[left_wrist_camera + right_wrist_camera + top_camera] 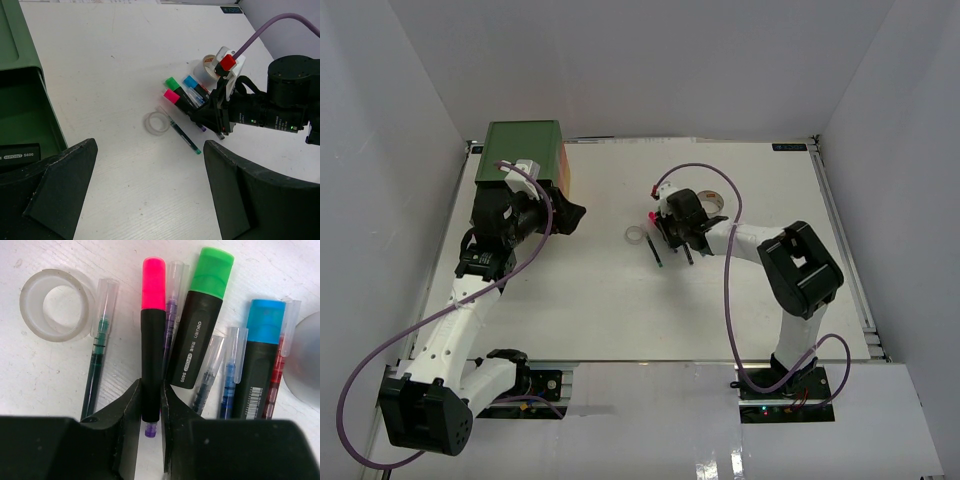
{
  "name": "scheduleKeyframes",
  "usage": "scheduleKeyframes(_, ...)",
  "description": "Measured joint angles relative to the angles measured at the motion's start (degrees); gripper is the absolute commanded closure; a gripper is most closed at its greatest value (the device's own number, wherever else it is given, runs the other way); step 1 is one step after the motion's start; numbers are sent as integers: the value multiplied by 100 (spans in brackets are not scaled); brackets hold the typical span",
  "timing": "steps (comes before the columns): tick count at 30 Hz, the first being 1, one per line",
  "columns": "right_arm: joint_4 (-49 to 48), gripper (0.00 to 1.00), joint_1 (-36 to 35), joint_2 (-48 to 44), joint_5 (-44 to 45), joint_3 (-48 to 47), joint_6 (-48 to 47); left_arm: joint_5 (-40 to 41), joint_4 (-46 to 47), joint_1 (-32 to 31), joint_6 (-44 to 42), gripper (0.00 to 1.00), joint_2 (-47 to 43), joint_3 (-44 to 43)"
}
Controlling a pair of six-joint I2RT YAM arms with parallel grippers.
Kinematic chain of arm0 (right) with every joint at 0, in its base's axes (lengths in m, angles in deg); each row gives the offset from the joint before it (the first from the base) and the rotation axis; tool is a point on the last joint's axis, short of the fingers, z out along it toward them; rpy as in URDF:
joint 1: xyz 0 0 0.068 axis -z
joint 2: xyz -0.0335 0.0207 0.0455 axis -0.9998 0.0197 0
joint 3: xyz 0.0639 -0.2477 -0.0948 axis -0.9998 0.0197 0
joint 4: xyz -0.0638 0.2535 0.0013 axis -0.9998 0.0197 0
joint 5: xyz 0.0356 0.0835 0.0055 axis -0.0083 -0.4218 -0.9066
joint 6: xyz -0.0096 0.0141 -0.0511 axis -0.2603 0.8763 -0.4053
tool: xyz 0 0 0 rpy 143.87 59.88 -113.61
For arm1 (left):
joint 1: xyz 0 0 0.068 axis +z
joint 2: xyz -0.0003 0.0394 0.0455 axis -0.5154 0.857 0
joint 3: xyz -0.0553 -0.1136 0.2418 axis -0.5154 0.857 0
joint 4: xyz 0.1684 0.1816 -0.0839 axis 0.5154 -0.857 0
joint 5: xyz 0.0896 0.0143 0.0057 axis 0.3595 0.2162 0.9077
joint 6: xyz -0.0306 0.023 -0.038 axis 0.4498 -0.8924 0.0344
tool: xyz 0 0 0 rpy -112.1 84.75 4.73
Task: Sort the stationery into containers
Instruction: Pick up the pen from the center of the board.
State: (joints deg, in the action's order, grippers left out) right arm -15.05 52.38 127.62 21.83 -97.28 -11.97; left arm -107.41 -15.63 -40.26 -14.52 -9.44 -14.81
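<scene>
My right gripper (151, 400) is shut on the black barrel of the pink-capped marker (152, 340), which lies on the table; it also shows from above (672, 232). Beside it lie a green-capped marker (200, 315), a blue-capped marker (260, 355), several thin pens (97, 355), a clear tape ring (55, 305) and the grey tape roll (305, 365). My left gripper (150, 150) is open and empty, next to the chest (523, 150). The green drawer (20, 115) stands open with a black marker (20, 155) inside.
The chest sits at the table's back left corner with its orange side (565, 165) showing. The right arm's purple cable (725, 270) loops over the table. White walls close in the table on the left, back and right.
</scene>
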Motion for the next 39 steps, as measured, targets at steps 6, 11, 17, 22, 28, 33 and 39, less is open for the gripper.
scheduleKeyframes(6, 68, 92, 0, -153, -35, 11, -4, -13, 0, 0, 0, 2, 0, 35)
scheduleKeyframes(11, 63, 92, -2, -686, -278, 323, -17, -109, 2, 0, 92, 2, 0, 37)
scheduleKeyframes(17, -63, 92, -59, -1934, -1003, 706, -17, -525, 175, -31, 579, 2, 111, 35)
scheduleKeyframes(22, -487, 92, -120, -3008, -1926, 1097, 61, -704, 358, -356, 1049, 2, 264, 31)
scheduleKeyframes(28, -909, 92, -205, -3709, -2732, 1591, 295, -601, 741, -1073, 1633, 2, 404, -59)
scheduleKeyframes(33, -1045, 92, -232, -3856, -2970, 1871, 400, -162, 979, -1738, 2052, 2, 551, -216)
scheduleKeyframes(39, -1176, 92, -232, -4026, -3010, 2111, 483, 492, 1019, -2229, 2492, 2, 822, -341)
